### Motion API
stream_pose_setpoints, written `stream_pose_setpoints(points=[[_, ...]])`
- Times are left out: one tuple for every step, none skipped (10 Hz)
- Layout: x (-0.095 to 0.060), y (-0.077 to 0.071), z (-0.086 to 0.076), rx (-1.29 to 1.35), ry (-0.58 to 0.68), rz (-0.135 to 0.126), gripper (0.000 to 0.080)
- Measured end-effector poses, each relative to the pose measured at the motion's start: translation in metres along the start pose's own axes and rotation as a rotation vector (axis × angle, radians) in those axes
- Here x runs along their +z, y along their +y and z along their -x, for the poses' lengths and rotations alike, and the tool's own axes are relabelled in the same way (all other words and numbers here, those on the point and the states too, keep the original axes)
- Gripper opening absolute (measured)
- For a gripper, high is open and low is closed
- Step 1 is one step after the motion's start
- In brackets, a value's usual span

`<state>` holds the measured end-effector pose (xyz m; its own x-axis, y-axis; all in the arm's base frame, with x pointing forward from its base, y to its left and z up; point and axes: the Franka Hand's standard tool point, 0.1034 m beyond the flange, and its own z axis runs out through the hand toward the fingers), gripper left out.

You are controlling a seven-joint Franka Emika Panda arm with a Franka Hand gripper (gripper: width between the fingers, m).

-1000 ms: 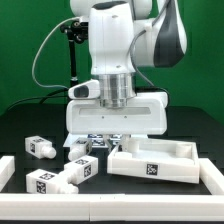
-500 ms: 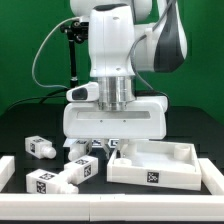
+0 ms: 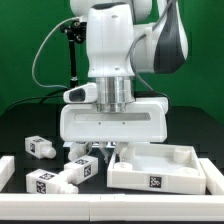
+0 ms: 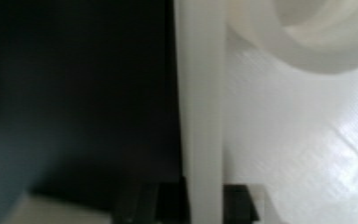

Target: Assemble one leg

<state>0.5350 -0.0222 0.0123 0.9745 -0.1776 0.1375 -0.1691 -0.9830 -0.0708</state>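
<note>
Currently, item one: the fingers [image 3: 107, 150], hanging straight down beneath the broad white hand. They are closed narrow on a wall at the 9 o'clock end of the panel [image 3: 165, 163]. In the wrist view a dark pad [image 4: 153, 197] lies against either face of that upright white wall, with no gap seen.

Item two: the leg [image 3: 83, 170], a chunky white piece with square tags. It lies on its side on the dark desk [image 3: 25, 125] at 8 o'clock of the fingers, near them but apart and untouched.

Item three: like pieces, all loose on the desk:
- second leg [image 3: 78, 151], at 9 o'clock of the fingers, close by
- third leg [image 3: 40, 145], at 9 o'clock, well apart
- fourth leg [image 3: 42, 183], at 8 o'clock, just beside the leg

Item four: the panel is a white tray with raised walls, at 4 o'clock of the fingers, with one tag [image 3: 153, 181] on its front wall. Of its inside the exterior view shows white floor and round white posts in the corners. The wrist view shows a rounded pale shape [image 4: 327, 35] beyond the held wall, too blurred to name
</note>
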Motion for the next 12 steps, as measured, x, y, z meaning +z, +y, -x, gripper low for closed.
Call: stream_pose_setpoints(points=[[0.003,-0.002,-0.017,0.012,0.011,-0.003,0.0052],[0.006,-0.001,-0.028,0.017,0.023,0.002,0.0053],[0.008,-0.003,-0.034,-0.006,0.038,0.007,0.0054],[0.008,-0.004,-0.036,-0.031,0.052,0.014,0.0054],[0.008,-0.002,-0.035,-0.027,0.049,0.014,0.0054],[0.008,-0.002,-0.035,-0.028,0.049,0.014,0.0054],[0.008,-0.002,-0.035,-0.028,0.049,0.014,0.0054],[0.008,-0.002,-0.035,-0.028,0.049,0.014,0.0054],[0.008,-0.002,-0.035,-0.028,0.049,0.014,0.0054],[0.008,-0.003,-0.035,-0.028,0.049,0.014,0.0054],[0.009,-0.005,-0.038,-0.034,0.048,0.012,0.0054],[0.01,-0.009,-0.046,-0.052,0.044,0.01,0.0054]])
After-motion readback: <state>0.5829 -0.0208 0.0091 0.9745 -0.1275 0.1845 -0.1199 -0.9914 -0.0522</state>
